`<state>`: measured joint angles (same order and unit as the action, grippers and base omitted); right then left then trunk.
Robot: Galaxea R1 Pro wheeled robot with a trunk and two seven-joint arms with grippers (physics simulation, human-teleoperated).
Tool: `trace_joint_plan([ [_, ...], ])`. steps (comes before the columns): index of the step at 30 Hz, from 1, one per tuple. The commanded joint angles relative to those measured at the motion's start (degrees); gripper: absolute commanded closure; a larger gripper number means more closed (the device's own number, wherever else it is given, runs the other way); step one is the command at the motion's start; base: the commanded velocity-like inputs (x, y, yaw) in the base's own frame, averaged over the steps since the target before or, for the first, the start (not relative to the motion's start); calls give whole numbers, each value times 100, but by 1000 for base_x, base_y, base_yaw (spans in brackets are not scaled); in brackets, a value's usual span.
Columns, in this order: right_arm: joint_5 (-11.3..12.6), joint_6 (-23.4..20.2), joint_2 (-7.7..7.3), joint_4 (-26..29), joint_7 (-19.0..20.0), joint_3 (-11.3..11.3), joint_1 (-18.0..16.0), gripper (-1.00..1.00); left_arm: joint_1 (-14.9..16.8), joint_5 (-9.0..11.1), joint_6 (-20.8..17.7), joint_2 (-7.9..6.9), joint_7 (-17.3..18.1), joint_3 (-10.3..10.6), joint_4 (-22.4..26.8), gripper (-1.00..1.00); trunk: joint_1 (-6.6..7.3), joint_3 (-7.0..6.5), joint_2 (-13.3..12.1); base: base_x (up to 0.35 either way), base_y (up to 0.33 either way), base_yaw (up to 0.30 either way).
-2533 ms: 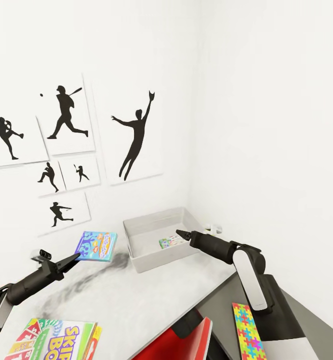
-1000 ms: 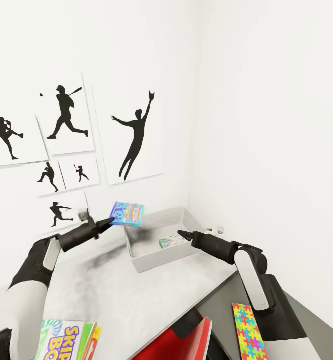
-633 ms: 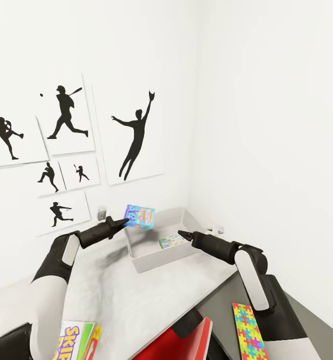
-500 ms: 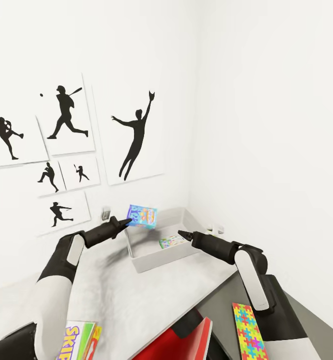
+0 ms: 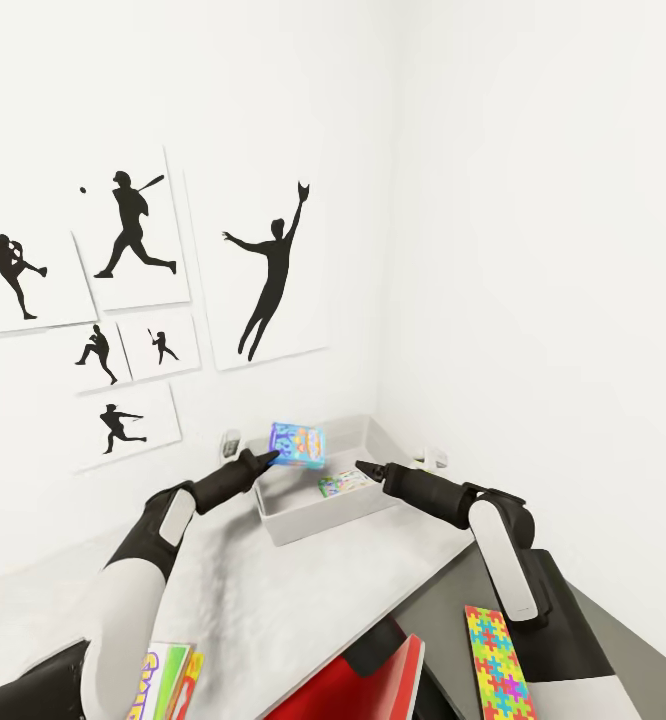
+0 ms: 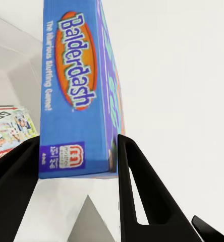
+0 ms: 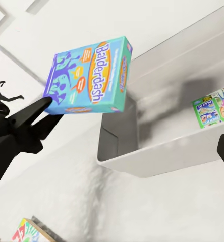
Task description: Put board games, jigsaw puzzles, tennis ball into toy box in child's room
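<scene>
While the left pincer (image 5: 269, 457) clamps a blue board game (image 5: 299, 444) over the toy box (image 5: 303, 520) rim on the table (image 5: 273, 600), placement looks underway; next, it must clear the wall and release.

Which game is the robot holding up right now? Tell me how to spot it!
Find the grey toy box on the white table in the corner. Just above its left edge, the left gripper grips the Balderdash box, its jaws closed on it. It is blue with an orange oval label, and it hangs in the air, unlike the game lying inside the box.
</scene>
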<state>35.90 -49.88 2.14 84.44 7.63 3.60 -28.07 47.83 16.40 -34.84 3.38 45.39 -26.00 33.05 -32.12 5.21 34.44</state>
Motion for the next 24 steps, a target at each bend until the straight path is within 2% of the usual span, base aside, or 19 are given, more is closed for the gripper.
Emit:
trace_joint_plan([
  [1,-43,-24,3,3,44,-6,-5,-100,7,4,-25,25,14,-35,-5,100,-2,11,10,0,0,0],
  [8,-39,-36,14,92,61,19,-5,-100,7,-15,14,143,-44,-38,-29,100,-2,11,10,0,0,0],
  [14,-34,-67,14,185,64,20,-5,-100,7,56,503,171,-949,-66,-243,100,-2,11,10,0,0,0],
  [24,-30,-75,14,187,64,10,-5,-100,7,67,586,172,-1223,-99,-342,100,-2,11,10,0,0,0],
])
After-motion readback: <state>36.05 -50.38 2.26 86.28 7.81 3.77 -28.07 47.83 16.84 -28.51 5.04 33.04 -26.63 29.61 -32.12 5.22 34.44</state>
